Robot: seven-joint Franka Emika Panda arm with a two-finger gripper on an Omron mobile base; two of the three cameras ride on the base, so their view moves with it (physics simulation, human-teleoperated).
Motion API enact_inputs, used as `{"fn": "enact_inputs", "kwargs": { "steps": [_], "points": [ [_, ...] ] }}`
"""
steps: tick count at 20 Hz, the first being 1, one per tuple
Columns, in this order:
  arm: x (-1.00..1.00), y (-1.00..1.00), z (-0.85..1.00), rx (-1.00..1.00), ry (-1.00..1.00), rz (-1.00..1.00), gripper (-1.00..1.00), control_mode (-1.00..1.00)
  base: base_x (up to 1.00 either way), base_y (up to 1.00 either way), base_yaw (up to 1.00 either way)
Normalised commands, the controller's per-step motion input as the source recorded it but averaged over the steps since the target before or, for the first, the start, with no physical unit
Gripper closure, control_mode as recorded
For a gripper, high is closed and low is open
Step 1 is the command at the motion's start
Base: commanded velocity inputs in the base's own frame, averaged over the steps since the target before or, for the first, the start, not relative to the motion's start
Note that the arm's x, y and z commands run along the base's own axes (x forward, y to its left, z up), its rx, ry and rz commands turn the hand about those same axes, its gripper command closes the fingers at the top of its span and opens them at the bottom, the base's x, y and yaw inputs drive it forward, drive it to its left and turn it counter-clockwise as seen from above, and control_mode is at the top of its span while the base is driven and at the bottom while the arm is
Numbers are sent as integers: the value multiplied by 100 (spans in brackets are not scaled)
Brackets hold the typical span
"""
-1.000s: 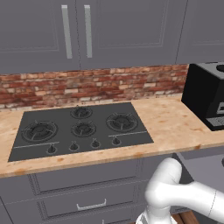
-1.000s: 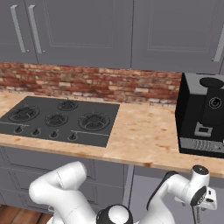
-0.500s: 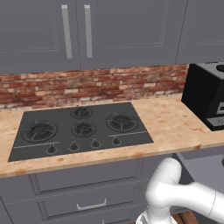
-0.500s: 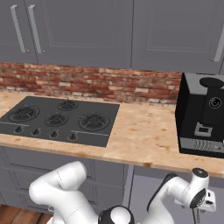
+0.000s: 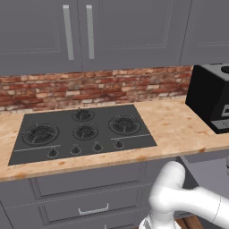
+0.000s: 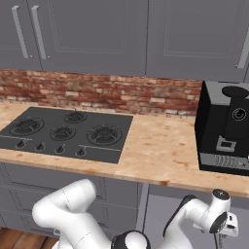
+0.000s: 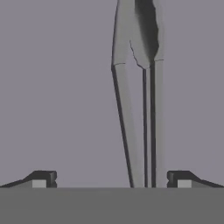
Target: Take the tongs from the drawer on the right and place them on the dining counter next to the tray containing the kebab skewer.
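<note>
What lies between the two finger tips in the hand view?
In the hand view, the tongs run lengthwise between the open gripper, nearer one fingertip; around them is the plain grey drawer floor.

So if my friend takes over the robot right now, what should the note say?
Claw: open, fingertips spread wide, holding nothing. In the right base view it hangs low, below the edge of the hob counter.
Tongs: lying on the grey floor of the drawer, between the two fingertips but nearer one of them, not gripped.
Done: the arm has reached down into the drawer and is lined up over the tongs.
Left: close on the tongs, lift them out, take them to the dining counter and set them beside the tray with the kebab skewer.
</note>
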Motion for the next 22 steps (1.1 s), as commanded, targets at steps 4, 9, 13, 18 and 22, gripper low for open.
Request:
{"fn": "enact_inputs", "kwargs": {
  "steps": [4,9,13,18,22],
  "points": [
    [6,-7,-15,0,0,0,-100,-100,0,0,0],
    [4,-15,-9,0,0,0,-100,-100,0,0,0],
    [2,-17,-5,0,0,0,-100,-100,0,0,0],
    [0,-9,-12,0,0,0,-100,-100,0,0,0],
    [0,-5,-13,0,0,0,-100,-100,0,0,0]
  ]
}}
